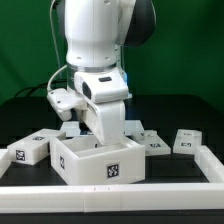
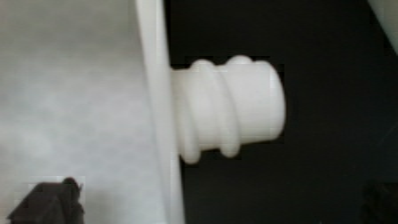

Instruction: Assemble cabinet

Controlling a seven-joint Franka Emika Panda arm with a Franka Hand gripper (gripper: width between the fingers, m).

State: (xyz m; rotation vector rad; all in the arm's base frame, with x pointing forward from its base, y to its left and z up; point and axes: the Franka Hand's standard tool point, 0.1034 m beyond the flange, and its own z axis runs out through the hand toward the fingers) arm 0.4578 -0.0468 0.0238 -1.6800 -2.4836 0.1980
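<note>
The cabinet body [image 1: 98, 160], an open white box with a black-and-white tag on its front wall, stands in the middle of the table in the exterior view. My gripper [image 1: 103, 138] reaches down at its back wall, and its fingertips are hidden there. In the wrist view a white panel [image 2: 71, 100] fills one side. A white ribbed knob [image 2: 231, 108] juts from the panel's edge against the black table. Two dark fingertips show, one far out to the side over the panel and one dim at the opposite edge. The gripper [image 2: 199, 205] looks open with the panel's edge and the knob between the jaws.
Loose white tagged blocks lie on the black table: one on the exterior view's left [image 1: 30, 150], one behind the cabinet body [image 1: 150, 145] and two on the right [image 1: 187, 141]. A white rail [image 1: 110, 193] runs along the table's front and right side.
</note>
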